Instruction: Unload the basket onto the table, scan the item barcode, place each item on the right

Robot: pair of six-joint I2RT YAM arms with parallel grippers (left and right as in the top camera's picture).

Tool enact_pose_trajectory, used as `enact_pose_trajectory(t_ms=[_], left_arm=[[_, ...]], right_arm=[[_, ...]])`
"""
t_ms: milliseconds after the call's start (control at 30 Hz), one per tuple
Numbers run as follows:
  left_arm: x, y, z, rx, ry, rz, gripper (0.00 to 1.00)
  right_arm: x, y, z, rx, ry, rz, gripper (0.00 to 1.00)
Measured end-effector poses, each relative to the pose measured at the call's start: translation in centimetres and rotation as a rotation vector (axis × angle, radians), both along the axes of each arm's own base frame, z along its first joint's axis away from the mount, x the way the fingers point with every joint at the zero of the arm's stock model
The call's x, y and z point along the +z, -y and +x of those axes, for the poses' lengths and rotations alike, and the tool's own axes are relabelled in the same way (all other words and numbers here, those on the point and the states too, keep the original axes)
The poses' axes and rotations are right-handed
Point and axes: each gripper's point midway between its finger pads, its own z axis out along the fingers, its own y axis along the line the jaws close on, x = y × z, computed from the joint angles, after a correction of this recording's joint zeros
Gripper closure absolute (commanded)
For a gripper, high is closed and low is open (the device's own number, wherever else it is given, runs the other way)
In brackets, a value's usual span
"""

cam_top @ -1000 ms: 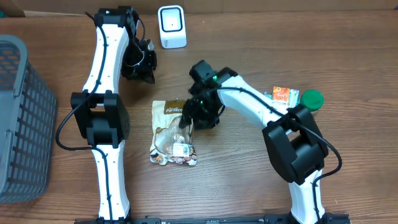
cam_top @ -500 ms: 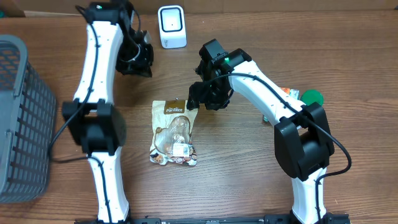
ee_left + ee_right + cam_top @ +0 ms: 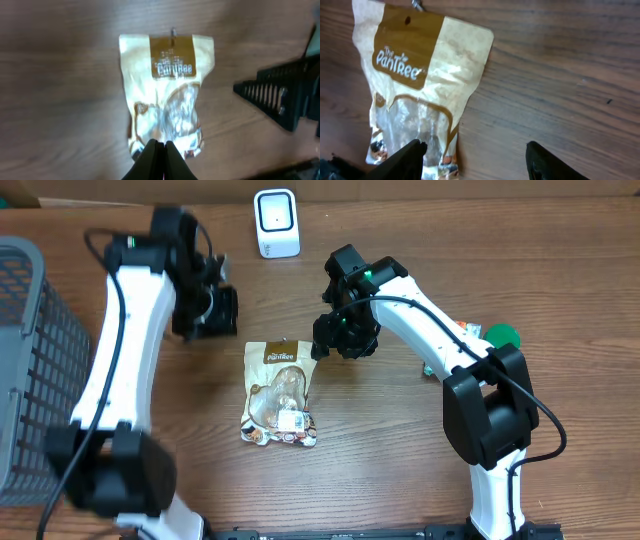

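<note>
Well, the snack pouch (image 3: pixel 280 393) lies flat on the worktop (image 3: pixel 400 460), label up, apparently awaiting a pick. Just beyond it the right claw (image 3: pixel 476 160) hangs spread wide and empty beside its top corner; the left claw (image 3: pixel 159 150) is pinched closed on nothing. Farthest back stands the scanner (image 3: pixel 276 222), well apart

pouch (image 3: pixel 280 395): cream, brown band | scanner (image 3: pixel 276 223): white | basket (image 3: pixel 40 380): grey

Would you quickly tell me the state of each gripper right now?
Left gripper: closed, holding nothing.
Right gripper: open, holding nothing.
</note>
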Motion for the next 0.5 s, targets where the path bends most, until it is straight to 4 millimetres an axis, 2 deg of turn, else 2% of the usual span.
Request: enact_pose_trajectory(t_ms=[133, 233, 333, 400, 500], left_arm=[[-3.4, 1.1, -3.1, -0.020, -0.012, -0.046, 0.95], [-7.0, 2.6, -5.9, -0.061, -0.104, -0.068, 0.96], [-9.6, 3.9, -8.6, -0.104, -0.179, -0.070, 0.95], [-10.9, 4.3, -9.3, -0.108, -0.192, -0.060, 0.88], [-12.6, 3.6, -9.2, -0.058, -0.177, -0.026, 0.67]], right_arm=[[0.0, 0.0, 0.5, -0.005, 0.016, 0.004, 0.36], [0.0, 0.5, 0.9, -0.017, 0.020, 0.002, 0.36], [0.0, 1.0, 1.3, -0.033, 0.021, 0.002, 0.32], [0.0, 1.2, 1.4, -0.034, 0.022, 0.000, 0.31], [0.0, 1.2, 1.5, -0.035, 0.024, 0.000, 0.30]])
